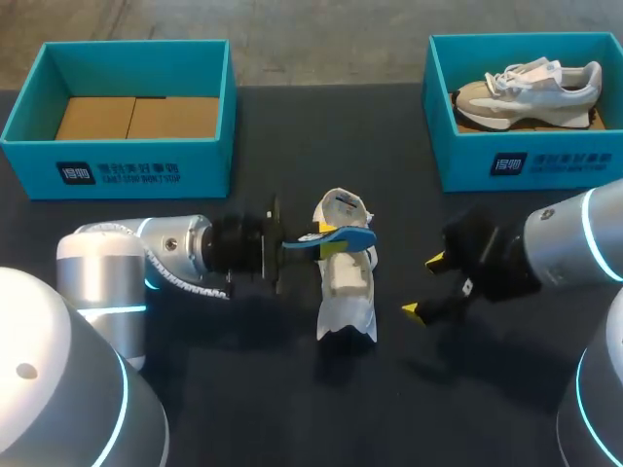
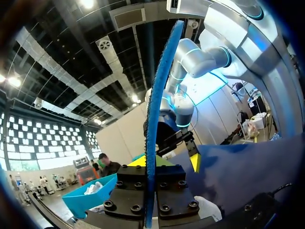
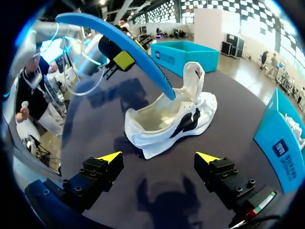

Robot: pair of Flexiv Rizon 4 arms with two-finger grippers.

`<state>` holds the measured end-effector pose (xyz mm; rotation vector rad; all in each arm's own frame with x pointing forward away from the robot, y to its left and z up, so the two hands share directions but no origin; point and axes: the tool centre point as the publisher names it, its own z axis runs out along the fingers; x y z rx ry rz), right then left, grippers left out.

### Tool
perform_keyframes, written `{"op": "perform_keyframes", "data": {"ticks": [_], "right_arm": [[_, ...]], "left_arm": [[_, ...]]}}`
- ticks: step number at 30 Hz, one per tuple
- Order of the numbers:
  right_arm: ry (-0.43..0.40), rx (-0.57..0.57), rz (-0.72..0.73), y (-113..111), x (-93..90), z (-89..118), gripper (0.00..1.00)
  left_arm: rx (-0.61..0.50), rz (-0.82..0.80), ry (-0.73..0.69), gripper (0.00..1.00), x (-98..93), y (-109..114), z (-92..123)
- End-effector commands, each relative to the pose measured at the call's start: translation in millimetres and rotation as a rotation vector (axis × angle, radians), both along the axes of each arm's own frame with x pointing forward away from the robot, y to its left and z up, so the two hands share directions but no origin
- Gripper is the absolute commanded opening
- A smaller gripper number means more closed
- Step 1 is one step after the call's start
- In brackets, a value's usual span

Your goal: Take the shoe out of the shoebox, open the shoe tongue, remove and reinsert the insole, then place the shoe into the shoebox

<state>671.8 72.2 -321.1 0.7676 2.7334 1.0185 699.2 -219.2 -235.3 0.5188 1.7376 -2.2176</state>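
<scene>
Two grippers flank the white shoe (image 1: 347, 292), which lies on the dark table (image 1: 243, 389) with its tongue pulled up. The left gripper (image 1: 329, 243) is clamped on the blue insole (image 1: 343, 236), whose far end dips into the shoe's opening. The right gripper (image 1: 422, 285) stands wide open and holds nothing, just beside the shoe without touching it. Behind them, the left shoebox (image 1: 117, 173) shows a cardboard floor, and the right shoebox (image 1: 531, 161) holds a second sneaker (image 1: 526, 88).

The table (image 1: 292, 409) has a dark, matte top, running to the far edge in the head view. Soft shadows lie on it near the middle.
</scene>
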Motion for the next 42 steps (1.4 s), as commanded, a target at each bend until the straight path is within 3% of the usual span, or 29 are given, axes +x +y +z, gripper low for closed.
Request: {"op": "perform_keyframes", "data": {"ticks": [1,20,29,42], "right_arm": [[-0.009,-0.008,-0.008,6,4.0,-14,1.0],[-0.017,-0.011,0.016,4,12.3,-21,1.0],[-0.062,-0.017,0.053,3,13.6,-19,1.0],[-0.06,-0.025,0.038,0,10.7,-21,1.0]], "left_arm": [[0.027,-0.004,0.007,0.0,-5.6,3,-4],[0.048,-0.006,0.024,0.0,-5.1,-4,-12],[0.064,-0.017,0.009,0.0,-11.1,-2,-22],[0.126,-0.02,-0.025,0.0,-8.4,-2,-37]]}}
